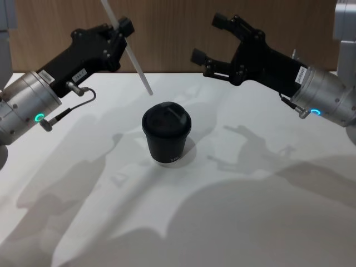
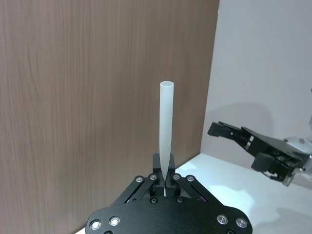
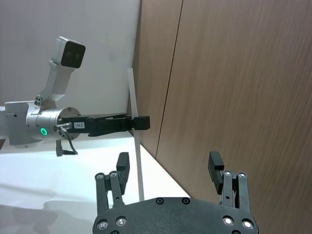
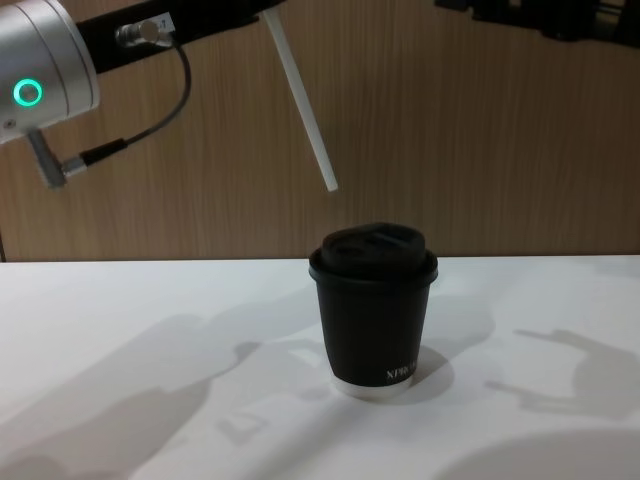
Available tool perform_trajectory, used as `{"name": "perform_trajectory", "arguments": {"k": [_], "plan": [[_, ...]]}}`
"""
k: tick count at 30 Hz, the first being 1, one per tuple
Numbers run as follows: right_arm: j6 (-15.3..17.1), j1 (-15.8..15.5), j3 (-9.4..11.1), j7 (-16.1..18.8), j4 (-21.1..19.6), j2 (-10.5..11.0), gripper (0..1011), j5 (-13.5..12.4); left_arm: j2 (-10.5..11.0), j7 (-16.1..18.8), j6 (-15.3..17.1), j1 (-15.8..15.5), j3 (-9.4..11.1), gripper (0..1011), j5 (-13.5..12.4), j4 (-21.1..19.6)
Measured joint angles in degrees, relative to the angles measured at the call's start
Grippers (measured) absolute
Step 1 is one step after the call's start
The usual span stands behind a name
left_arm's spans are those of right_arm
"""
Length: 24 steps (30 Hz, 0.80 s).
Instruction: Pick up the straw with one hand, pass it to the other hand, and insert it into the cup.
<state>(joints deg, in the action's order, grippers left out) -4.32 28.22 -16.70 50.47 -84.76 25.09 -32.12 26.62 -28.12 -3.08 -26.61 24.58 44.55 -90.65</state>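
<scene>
My left gripper is raised at the back left, shut on the white-translucent straw. The straw slants down to the right, and its free lower end hangs in the air above and a little left of the cup's lid. In the left wrist view the straw stands pinched between the left gripper's fingers. The black cup with its domed lid stands upright at the table's middle; the chest view shows the cup below the straw. My right gripper hovers open and empty at the back right, and its own wrist view shows the right gripper facing the straw.
The white table carries the arms' shadows around the cup. A brown wood-panel wall rises right behind the table's far edge. The right gripper also appears in the left wrist view, farther off.
</scene>
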Motion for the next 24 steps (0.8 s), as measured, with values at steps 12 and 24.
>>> {"name": "perform_trajectory", "arguments": {"k": [12,24], "plan": [[0.11,-0.49,0.12,-0.22,-0.34,0.29,1001,-0.12,1.75,0.04,2.10,0.85,0.27,17,-1.75,-1.84],[0.16,-0.70,0.19,-0.27,-0.50,0.38,1001,-0.19,2.29,-0.71,3.26,1.42,0.46,18,-2.72,-2.71]]}}
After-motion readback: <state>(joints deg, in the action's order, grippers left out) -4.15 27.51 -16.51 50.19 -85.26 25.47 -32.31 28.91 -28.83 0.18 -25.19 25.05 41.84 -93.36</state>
